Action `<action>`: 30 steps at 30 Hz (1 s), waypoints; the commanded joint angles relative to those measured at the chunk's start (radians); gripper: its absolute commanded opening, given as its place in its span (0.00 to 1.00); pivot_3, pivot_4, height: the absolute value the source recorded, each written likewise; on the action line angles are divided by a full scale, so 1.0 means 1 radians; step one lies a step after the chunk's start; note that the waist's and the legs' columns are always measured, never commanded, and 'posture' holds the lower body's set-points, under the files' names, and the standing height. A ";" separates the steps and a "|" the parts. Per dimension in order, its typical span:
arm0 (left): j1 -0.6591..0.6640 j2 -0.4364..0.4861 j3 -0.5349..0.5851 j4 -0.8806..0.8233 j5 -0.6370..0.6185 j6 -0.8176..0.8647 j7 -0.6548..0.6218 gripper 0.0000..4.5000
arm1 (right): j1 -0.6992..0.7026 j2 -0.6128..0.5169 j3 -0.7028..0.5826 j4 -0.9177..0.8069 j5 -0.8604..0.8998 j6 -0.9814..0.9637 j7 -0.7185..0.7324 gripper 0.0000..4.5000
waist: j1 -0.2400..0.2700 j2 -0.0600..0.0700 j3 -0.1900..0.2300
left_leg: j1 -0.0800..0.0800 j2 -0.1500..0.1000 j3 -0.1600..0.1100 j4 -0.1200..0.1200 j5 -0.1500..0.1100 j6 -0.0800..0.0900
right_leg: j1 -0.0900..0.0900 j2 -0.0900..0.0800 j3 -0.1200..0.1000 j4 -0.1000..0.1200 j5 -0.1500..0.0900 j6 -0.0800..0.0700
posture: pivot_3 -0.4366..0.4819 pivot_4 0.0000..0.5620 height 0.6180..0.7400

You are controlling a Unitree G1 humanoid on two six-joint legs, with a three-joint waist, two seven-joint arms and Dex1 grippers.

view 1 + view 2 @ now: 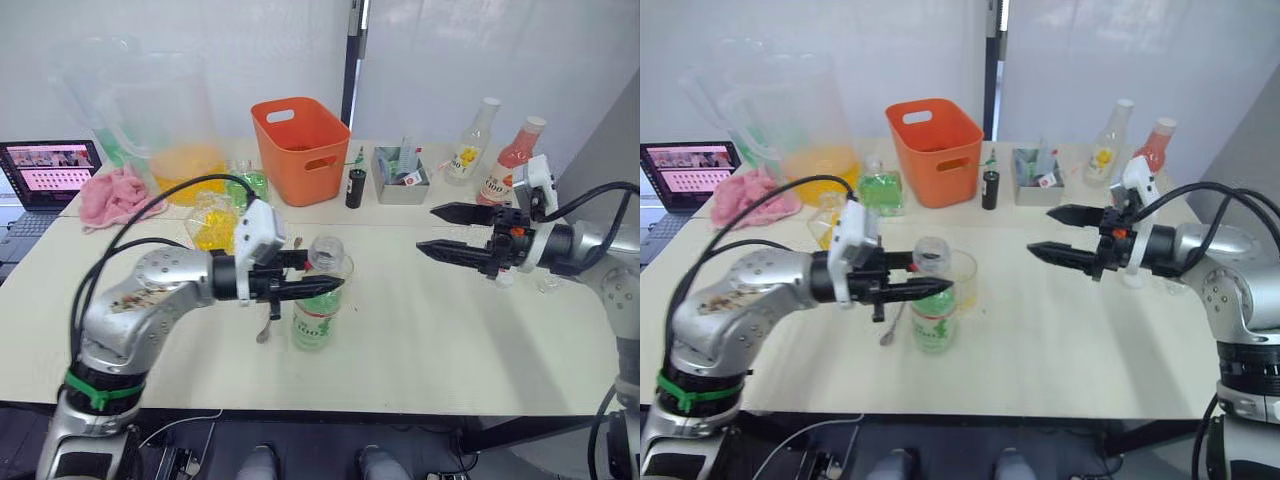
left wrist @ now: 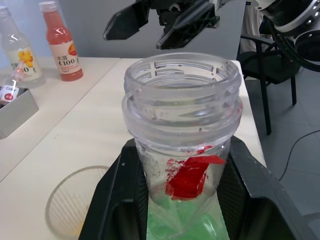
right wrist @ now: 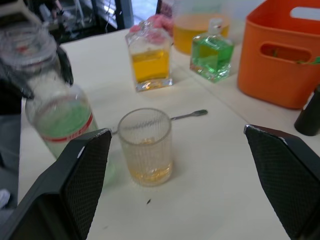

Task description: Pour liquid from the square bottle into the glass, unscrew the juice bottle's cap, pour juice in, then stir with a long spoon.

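From the head camera, the left claw (image 1: 318,277) is clamped around the neck of the juice bottle (image 1: 318,310), which stands upright on the surface (image 1: 420,350) near the front, its mouth uncapped. Its green-and-white label carries large numerals (they look like "100"). Just behind the bottle stands the glass (image 1: 958,278). The long spoon (image 1: 266,325) lies flat to the left of the bottle. Farther left and back is the square bottle (image 1: 213,222) with yellow liquid, and behind it a green bottle (image 1: 880,188) and a huge pitcher (image 1: 165,125) with orange liquid at its bottom. An orange basket (image 1: 300,148) sits at the far middle, a grey tray (image 1: 400,178) to its right, then a yellow-labelled bottle (image 1: 470,145) and a pink-red bottle (image 1: 510,165). The right claw (image 1: 450,232) hovers over the right of the surface, fingers spread wide and holding nothing.

In the left wrist view the juice bottle's open threaded mouth sits between the black fingers (image 2: 117,200), a red patch on the neck and green liquid below. The pink-red bottle there reads "C100".

In the right wrist view the glass holds a shallow layer of yellowish liquid, the spoon lies just behind it, and the square bottle is about half full of yellow.
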 commanded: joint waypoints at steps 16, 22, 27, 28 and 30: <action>-0.114 0.138 0.039 0.277 0.287 -0.297 0.060 0.30 | 0.065 -0.035 -0.022 -0.226 0.112 0.104 -0.003 1.00 | 0.024 -0.001 0.002 | -0.005 0.000 0.000 0.001 0.000 0.000 | -0.005 0.000 0.000 0.001 0.000 -0.001 | 0.48 0.27 1.00; -0.262 0.061 -0.062 0.445 0.392 -0.422 0.027 0.30 | 0.104 -0.035 -0.047 -0.301 0.102 0.107 -0.105 1.00 | 0.029 -0.001 0.002 | -0.008 0.000 0.000 0.001 0.000 0.000 | -0.007 0.000 0.000 0.000 0.001 0.000 | 0.48 0.27 1.00; -0.365 -0.012 -0.124 0.611 0.481 -0.521 0.030 0.30 | 0.129 -0.036 -0.078 -0.325 0.124 0.120 -0.157 1.00 | 0.034 -0.001 0.002 | -0.009 0.000 0.000 0.001 0.000 0.000 | -0.008 0.000 0.000 0.001 0.001 0.000 | 0.48 0.27 1.00; -0.386 -0.035 -0.131 0.648 0.495 -0.555 0.035 0.30 | 0.136 -0.036 -0.087 -0.333 0.128 0.121 -0.169 1.00 | 0.036 -0.001 0.002 | -0.009 0.000 0.000 0.001 0.000 0.000 | -0.008 0.000 -0.001 0.001 0.001 0.000 | 0.48 0.27 1.00; -0.422 -0.083 -0.146 0.722 0.532 -0.652 0.045 0.30 | 0.156 -0.032 -0.104 -0.360 0.140 0.129 -0.200 1.00 | 0.038 -0.001 0.002 | -0.009 0.000 0.000 0.001 0.000 0.000 | -0.007 0.000 0.000 0.001 0.001 0.001 | 0.48 0.27 1.00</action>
